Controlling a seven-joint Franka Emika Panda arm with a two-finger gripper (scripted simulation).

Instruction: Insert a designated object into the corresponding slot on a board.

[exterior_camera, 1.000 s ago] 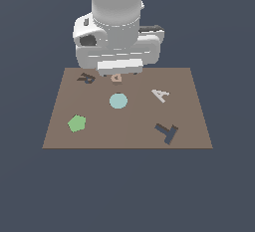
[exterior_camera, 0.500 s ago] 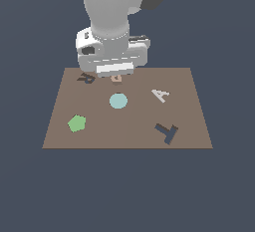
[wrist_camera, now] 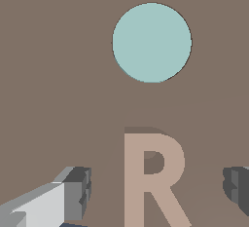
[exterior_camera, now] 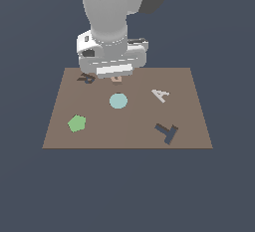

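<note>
Gripper [wrist_camera: 155, 192]: fingers [wrist_camera: 73, 194] were spread apart, 1 on each side of the R block, touching neither.
R block [wrist_camera: 153, 179]: pale tan, lay flat on the board near its far edge, between the fingers; mostly hidden under the hand in the exterior view.
Slot [exterior_camera: 86, 78]: dark R recess near the board's far corner on the exterior view's left, beside the block, unfilled.
Board [exterior_camera: 129, 126]: brown, rectangular.
Circle [wrist_camera: 151, 42]: teal, just beside the block, toward board centre.
Others: green pentagon [exterior_camera: 76, 123], whitish A [exterior_camera: 160, 95], slate T [exterior_camera: 167, 133].
</note>
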